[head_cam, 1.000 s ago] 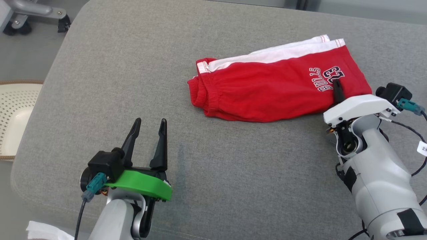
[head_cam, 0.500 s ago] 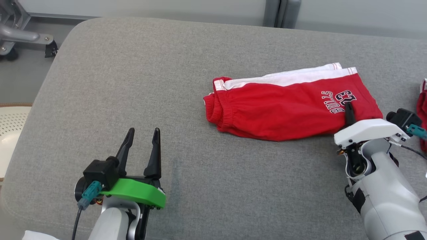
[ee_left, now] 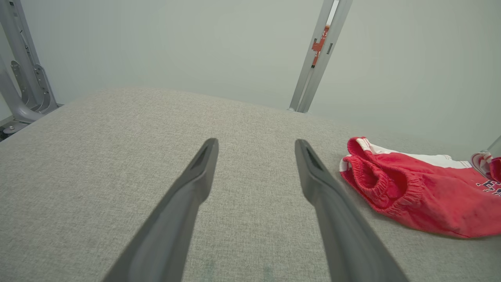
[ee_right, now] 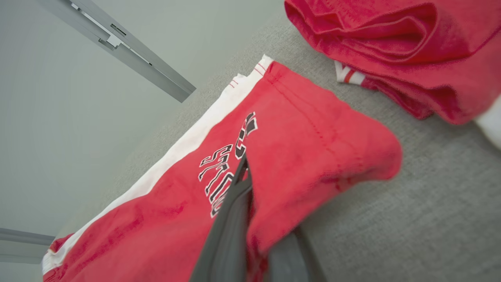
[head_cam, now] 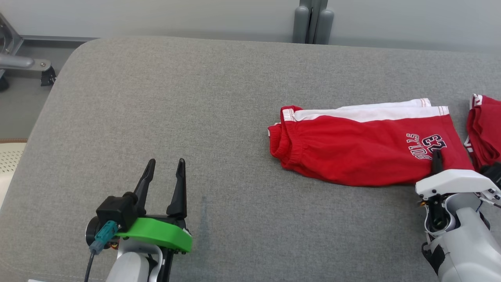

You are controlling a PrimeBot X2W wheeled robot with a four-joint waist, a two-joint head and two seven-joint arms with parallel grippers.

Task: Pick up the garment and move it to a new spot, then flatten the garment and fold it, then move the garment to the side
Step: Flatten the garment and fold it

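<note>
My right end effector [head_cam: 437,161] clamps the red shorts' [head_cam: 352,152] hem corner; my left end effector [head_cam: 164,168] gapes well left of them.

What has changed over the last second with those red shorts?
The right pincer, shut on the folded red-and-white fabric shorts, dragged them rightward across the grey padded table, toward another red garment. The head camera shifted too. The open left pincer stayed put.
</note>
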